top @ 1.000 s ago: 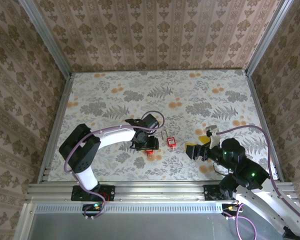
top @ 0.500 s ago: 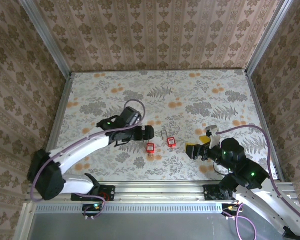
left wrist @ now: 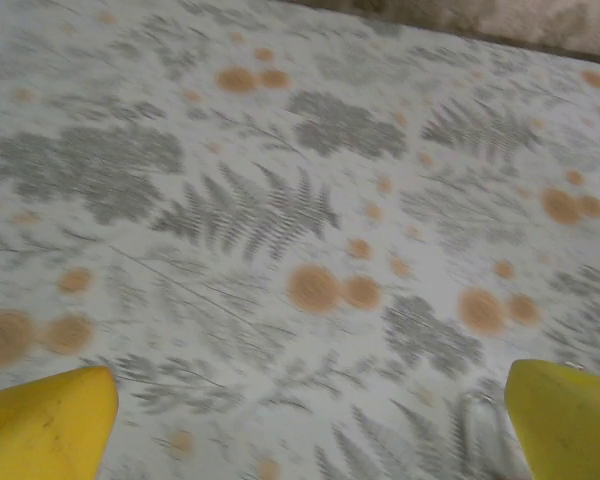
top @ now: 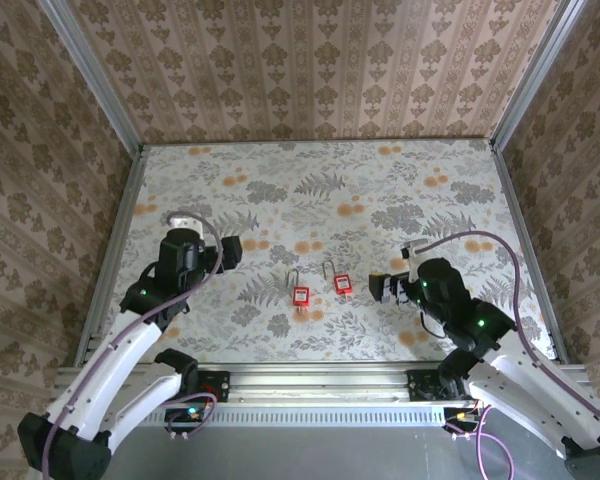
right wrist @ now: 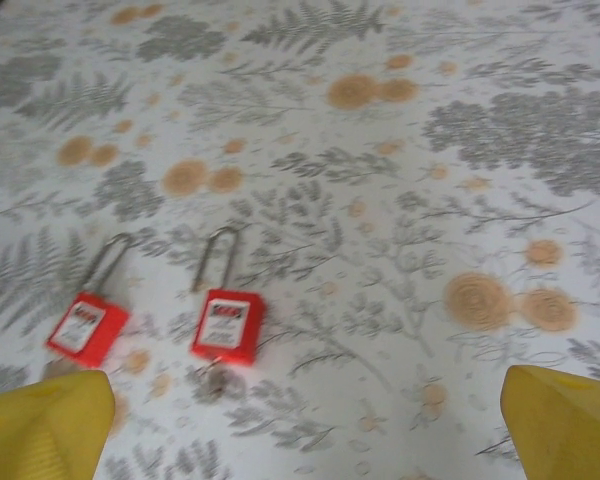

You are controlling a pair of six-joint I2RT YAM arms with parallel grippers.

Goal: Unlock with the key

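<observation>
Two red padlocks lie side by side on the patterned table, shackles pointing away from the arms: the left padlock and the right padlock. A small grey key sticks out of the right padlock's base. My right gripper is open, just right of the right padlock, with its yellow fingertips spread wide and nothing between them. My left gripper is open too, well left of the padlocks, over bare table.
The floral table is bounded by metal rails and wallpapered walls on three sides. A blurred metal loop shows at the lower right of the left wrist view.
The left arm has drawn back to the left, away from the left padlock it was over. The right gripper has moved down slightly.
</observation>
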